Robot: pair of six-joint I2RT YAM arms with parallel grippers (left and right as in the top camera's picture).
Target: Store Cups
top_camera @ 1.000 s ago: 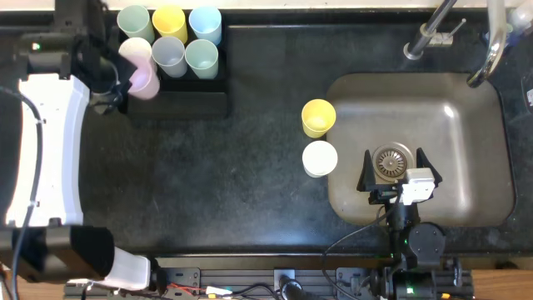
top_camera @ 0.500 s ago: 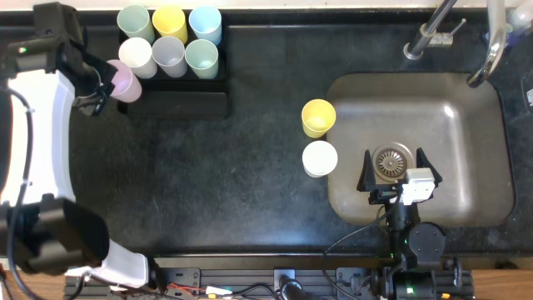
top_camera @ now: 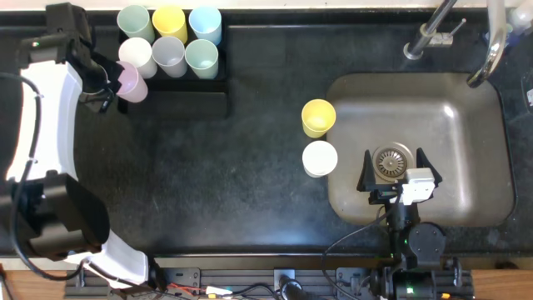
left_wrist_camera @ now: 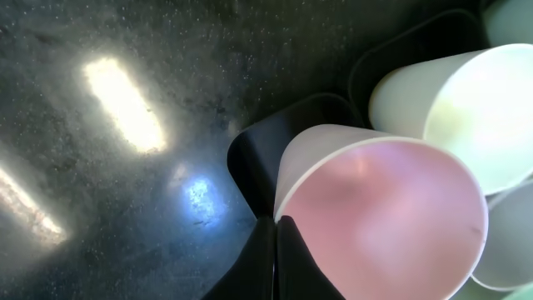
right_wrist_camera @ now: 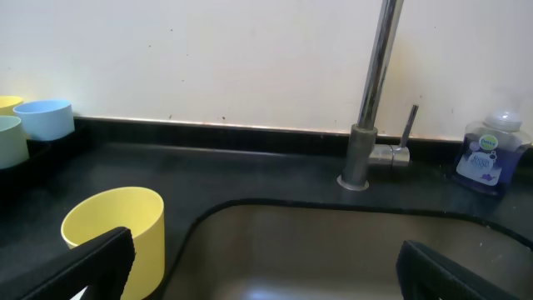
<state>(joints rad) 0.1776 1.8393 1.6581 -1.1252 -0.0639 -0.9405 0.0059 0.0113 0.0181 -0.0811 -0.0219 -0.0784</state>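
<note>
My left gripper (top_camera: 115, 83) is shut on the rim of a pink cup (top_camera: 132, 82), which it holds tilted at the left end of the black cup rack (top_camera: 179, 105). In the left wrist view the pink cup (left_wrist_camera: 383, 208) hangs over an empty black slot (left_wrist_camera: 258, 154), pinched by the gripper (left_wrist_camera: 275, 246), beside a white cup (left_wrist_camera: 450, 108). Several cups stand in the rack, among them a white one (top_camera: 136, 54) and a yellow one (top_camera: 169, 21). A yellow cup (top_camera: 318, 117) and a white cup (top_camera: 320, 158) stand on the counter by the sink. My right gripper (top_camera: 393, 171) is open over the sink.
The steel sink (top_camera: 466, 108) takes up the right side, with the faucet (top_camera: 429, 33) behind it. A soap bottle (right_wrist_camera: 491, 154) stands by the faucet (right_wrist_camera: 375, 92). The yellow cup (right_wrist_camera: 117, 233) is close to my right fingers. Dark counter (top_camera: 225, 192) lies between rack and sink.
My left gripper carried the pink cup left, off the rack's edge, then came slightly back to the right. The right arm has not moved.
</note>
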